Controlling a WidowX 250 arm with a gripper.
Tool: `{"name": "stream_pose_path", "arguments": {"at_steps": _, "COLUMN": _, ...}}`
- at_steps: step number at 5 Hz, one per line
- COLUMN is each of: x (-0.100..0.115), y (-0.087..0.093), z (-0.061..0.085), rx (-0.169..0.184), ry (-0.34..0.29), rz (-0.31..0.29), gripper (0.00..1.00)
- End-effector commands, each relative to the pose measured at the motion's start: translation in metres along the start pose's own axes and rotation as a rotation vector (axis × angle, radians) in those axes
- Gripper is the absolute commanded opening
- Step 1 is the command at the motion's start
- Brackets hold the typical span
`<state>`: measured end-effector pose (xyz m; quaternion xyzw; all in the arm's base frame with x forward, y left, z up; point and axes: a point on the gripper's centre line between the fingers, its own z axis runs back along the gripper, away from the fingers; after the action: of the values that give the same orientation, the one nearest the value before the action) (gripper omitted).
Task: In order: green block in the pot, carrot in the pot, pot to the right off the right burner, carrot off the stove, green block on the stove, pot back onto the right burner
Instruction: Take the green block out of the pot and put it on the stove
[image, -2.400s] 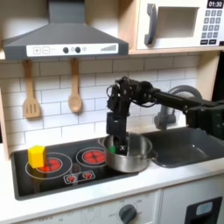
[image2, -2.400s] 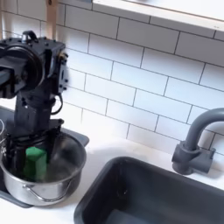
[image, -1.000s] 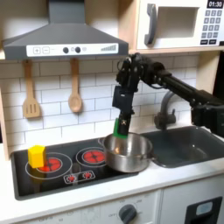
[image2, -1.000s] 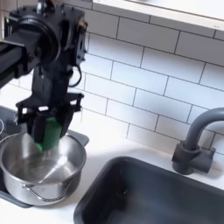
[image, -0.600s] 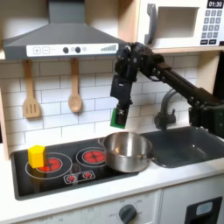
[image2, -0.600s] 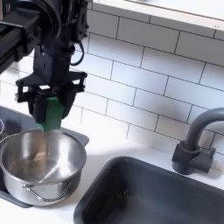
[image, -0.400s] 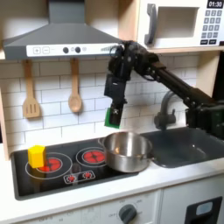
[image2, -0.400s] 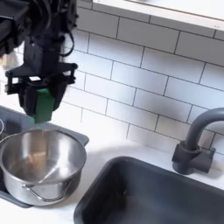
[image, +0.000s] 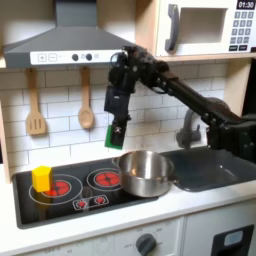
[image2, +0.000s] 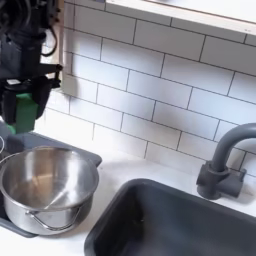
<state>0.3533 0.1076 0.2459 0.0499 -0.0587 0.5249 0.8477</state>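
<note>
My gripper (image: 114, 128) hangs in the air, shut on the green block (image: 114, 134), above the right burner (image: 104, 180) and just left of the pot (image: 146, 172) in the first exterior view. In the second exterior view the gripper (image2: 22, 106) holds the green block (image2: 22, 116) at the left edge, above and behind the pot (image2: 45, 186). The pot stands empty at the right end of the stove (image: 30, 206), right of the right burner. The sink (image: 215, 165) (image2: 185, 225) lies beyond it. The carrot is out of view.
A yellow block (image: 42, 178) stands on the left burner (image: 62, 187). The dark faucet (image: 190, 124) (image2: 225, 160) rises behind the sink. Two wooden utensils (image: 35, 105) hang on the tiled wall, under a range hood (image: 72, 45).
The gripper has lifted the green block out of the pot and carried it up and to the first exterior view's left. The pot has not moved.
</note>
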Motion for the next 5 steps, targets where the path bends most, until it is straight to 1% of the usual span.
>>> {"name": "stream_pose_path", "arguments": {"at_steps": 1, "x": 0.012, "y": 0.014, "z": -0.021, "rx": 0.022, "ry": 0.018, "rz": 0.001, "gripper": 0.0}}
{"name": "stream_pose_path", "arguments": {"at_steps": 2, "x": 0.015, "y": 0.013, "z": -0.035, "rx": -0.01, "ry": 0.047, "rz": -0.012, "gripper": 0.0}}
{"name": "stream_pose_path", "arguments": {"at_steps": 3, "x": 0.022, "y": 0.016, "z": -0.039, "rx": -0.016, "ry": 0.048, "rz": -0.013, "gripper": 0.0}}
{"name": "stream_pose_path", "arguments": {"at_steps": 4, "x": 0.031, "y": 0.019, "z": -0.047, "rx": -0.012, "ry": 0.066, "rz": 0.001, "gripper": 0.0}}
{"name": "stream_pose_path", "arguments": {"at_steps": 5, "x": 0.038, "y": 0.028, "z": -0.061, "rx": 0.0, "ry": 0.102, "rz": 0.018, "gripper": 0.0}}
